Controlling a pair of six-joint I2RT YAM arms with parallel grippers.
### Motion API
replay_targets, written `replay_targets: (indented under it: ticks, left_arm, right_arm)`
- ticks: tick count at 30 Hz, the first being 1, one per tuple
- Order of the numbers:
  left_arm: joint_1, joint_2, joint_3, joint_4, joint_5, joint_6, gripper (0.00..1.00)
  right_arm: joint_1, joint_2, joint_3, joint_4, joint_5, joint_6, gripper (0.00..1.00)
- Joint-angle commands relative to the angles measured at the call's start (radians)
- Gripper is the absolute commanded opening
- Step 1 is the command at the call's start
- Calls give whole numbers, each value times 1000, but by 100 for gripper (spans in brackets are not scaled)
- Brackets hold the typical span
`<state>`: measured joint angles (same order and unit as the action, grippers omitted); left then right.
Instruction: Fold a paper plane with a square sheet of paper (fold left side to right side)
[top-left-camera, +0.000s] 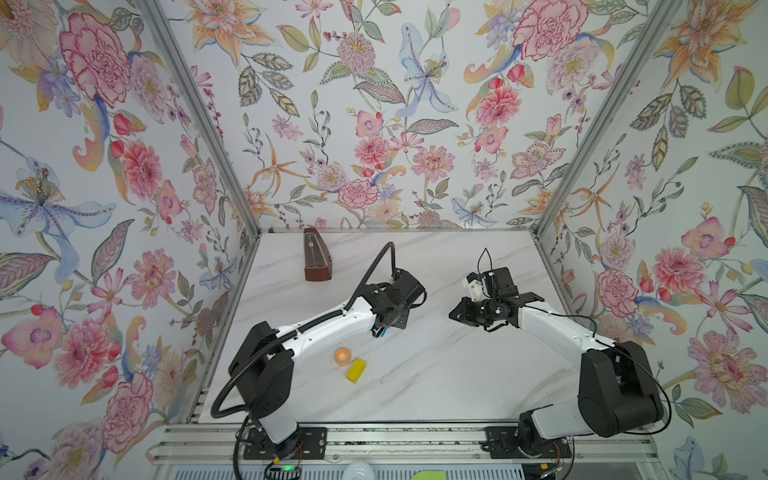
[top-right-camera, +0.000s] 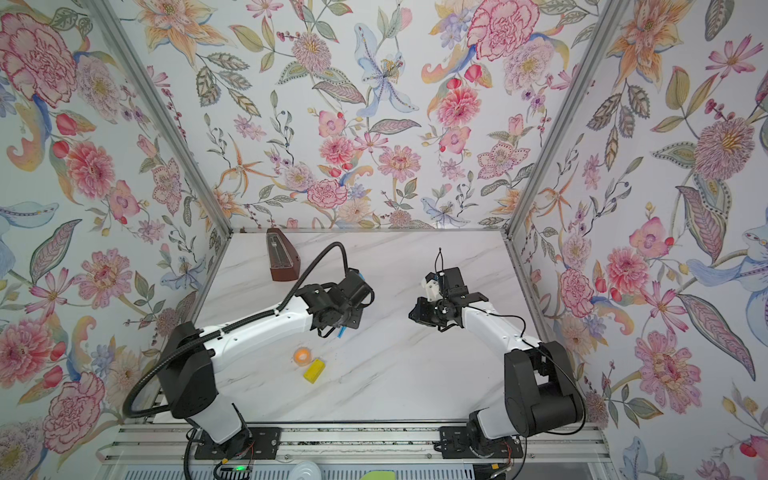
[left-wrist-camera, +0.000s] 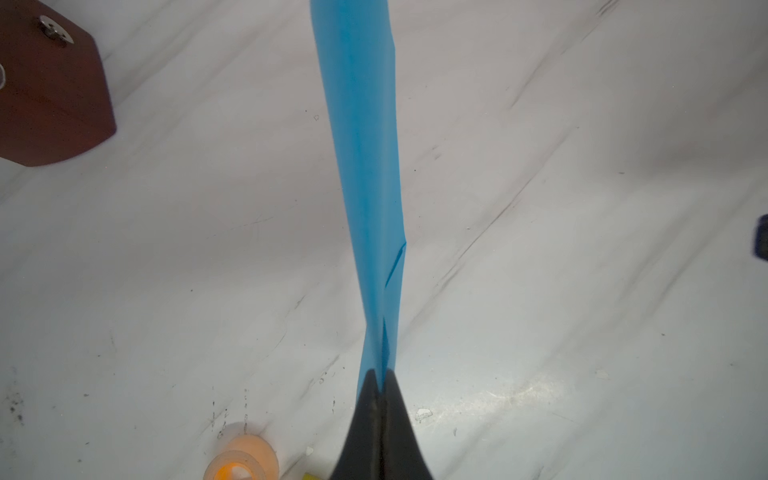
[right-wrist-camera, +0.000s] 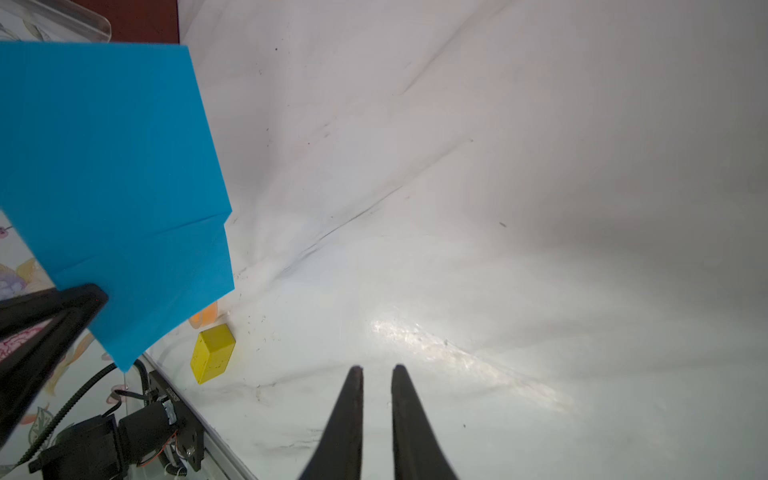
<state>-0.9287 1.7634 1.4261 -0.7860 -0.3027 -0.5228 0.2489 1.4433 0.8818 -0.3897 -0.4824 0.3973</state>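
Blue and creased in layers, the folded sheet of paper (left-wrist-camera: 361, 166) is held above the white marble table (top-left-camera: 436, 374), left of the middle, and we see the left gripper (left-wrist-camera: 380, 374) pressed together on its long edge, near one corner. We see the right gripper (right-wrist-camera: 377, 368) apart from the paper, its two fingers a little spread with nothing between them. Near the front left lie a yellow block (top-left-camera: 356, 370) and a small orange roll (top-left-camera: 343, 355) just beside it, and a brown wooden metronome (top-left-camera: 316, 259) stands at the back.
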Motion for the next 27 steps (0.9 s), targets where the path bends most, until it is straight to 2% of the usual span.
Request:
replay_targets:
  ticks: [1,4,7,9,17,24,27]
  left_arm:
    - [-93,135,140,-199,-134,-40,10]
    - [-146,209,214,-110,8,-17,21]
    - [-153,196,166,96,189,-16,30]
    - [-152,165,122,201,247,-19,34]
    - [-81,25,-24,352,248,26,39]
    - [53,-110,-228,530,311,36,41]
    - [97,-189,-316,588,278,53,46]
  right_arm:
    - [-59,-38,-28,-42,-6,-18,16]
    - [-102,-66,-42,-45,7,-1,16]
    - [-114,-85,-51,-45,8,26,19]
    - [-112,-95,-59,-45,4,43,21]
    - [-37,-58,-107,63,-36,157,34]
    - [-3,100,-80,182,-68,207,38]
    - [-2,179,-36,208,-76,207,38]
